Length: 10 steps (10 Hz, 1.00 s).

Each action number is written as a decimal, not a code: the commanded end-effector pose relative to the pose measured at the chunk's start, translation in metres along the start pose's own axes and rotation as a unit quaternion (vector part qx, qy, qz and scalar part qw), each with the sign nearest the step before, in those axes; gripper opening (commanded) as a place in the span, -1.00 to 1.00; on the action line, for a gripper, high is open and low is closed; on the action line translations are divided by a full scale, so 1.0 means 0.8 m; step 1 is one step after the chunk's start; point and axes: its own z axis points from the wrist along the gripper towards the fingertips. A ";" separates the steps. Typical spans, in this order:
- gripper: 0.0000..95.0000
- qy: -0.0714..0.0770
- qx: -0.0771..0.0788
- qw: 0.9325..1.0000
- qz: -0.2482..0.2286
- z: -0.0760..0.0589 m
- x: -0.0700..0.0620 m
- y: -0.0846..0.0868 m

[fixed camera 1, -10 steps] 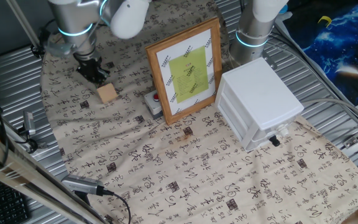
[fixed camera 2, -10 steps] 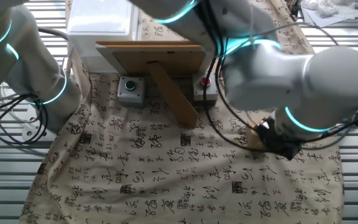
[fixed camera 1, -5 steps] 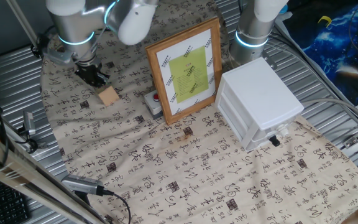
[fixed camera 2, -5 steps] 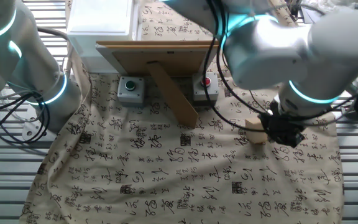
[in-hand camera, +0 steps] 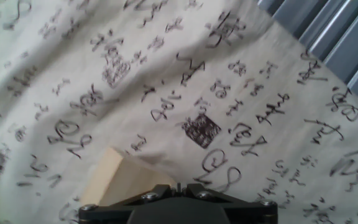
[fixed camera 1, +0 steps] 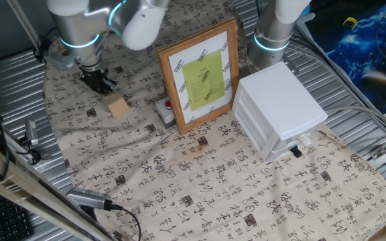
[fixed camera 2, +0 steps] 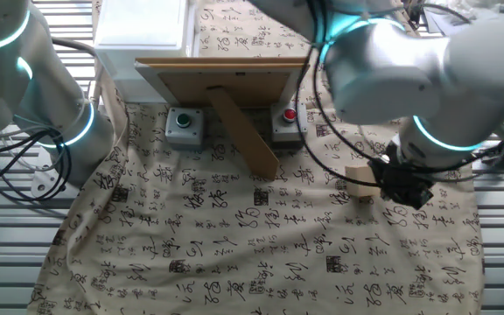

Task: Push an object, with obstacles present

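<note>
The object is a small pale tan wooden block (fixed camera 1: 118,106) lying on the patterned cloth, left of the picture frame. In the other fixed view the block (fixed camera 2: 360,182) lies just left of my gripper (fixed camera 2: 401,184). My gripper (fixed camera 1: 99,80) hangs just behind the block with its dark fingers together and nothing held. In the hand view the block (in-hand camera: 114,182) shows at lower left, beside and partly under my gripper (in-hand camera: 180,186). I cannot tell whether they touch.
A wooden-framed picture (fixed camera 1: 200,73) with a yellow-green sheet stands upright mid-table, its back and prop (fixed camera 2: 234,122) facing the other camera. A grey box with a red button (fixed camera 1: 166,110) sits at its foot. A green-button box (fixed camera 2: 182,124) and a white drawer unit (fixed camera 1: 280,110) stand nearby.
The block has slid a little toward the table's front. My gripper has drawn back from it slightly, so more of the block shows in the other fixed view.
</note>
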 end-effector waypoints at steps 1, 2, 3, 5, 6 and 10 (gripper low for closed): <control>-1.00 0.008 0.012 1.000 -0.008 -0.012 0.009 -0.007; -1.00 0.007 0.012 1.000 -0.006 -0.013 0.008 -0.007; -1.00 0.007 0.012 1.000 -0.005 -0.014 0.009 -0.008; -1.00 0.007 0.013 1.000 -0.002 -0.014 0.011 -0.008; -1.00 0.008 0.014 1.000 -0.001 -0.011 0.017 -0.011; -1.00 0.002 0.011 1.000 0.009 0.016 0.066 -0.025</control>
